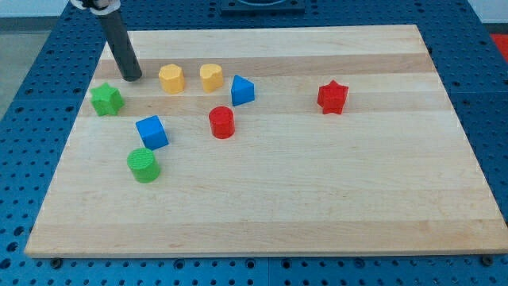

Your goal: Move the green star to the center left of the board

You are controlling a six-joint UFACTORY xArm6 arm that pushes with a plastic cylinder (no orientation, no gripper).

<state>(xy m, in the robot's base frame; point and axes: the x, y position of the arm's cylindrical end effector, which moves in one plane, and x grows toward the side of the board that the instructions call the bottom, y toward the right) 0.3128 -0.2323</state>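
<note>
Sitting near the board's left edge, the green star (105, 99) lies a little above mid-height of the wooden board (317, 191), down and to the view's left of my tip (132, 77), close by but not touching it. My tip rests on the wood with nothing against it; the rod has no jaws and holds nothing, simply standing bare, leaning up toward the view's top left.

Moving rightward, a green cylinder (143, 164) sits below the star, with a blue cube (152, 132) just above and to its right. Next come a yellow block (171, 79), roughly hexagonal, and a second yellow block (211, 77) whose shape I cannot settle. A red cylinder (221, 122) stands below these, and a blue block (242, 90), wedge-like, sits just to the right of the second yellow one. A red star (332, 97) lies well apart on the right half.

The board is pale striped wood, lying on a blue perforated table (24, 103) that shows on all sides.

The rod's upper part is cut off by the view's top edge, as is a dark fixture at the top centre.
</note>
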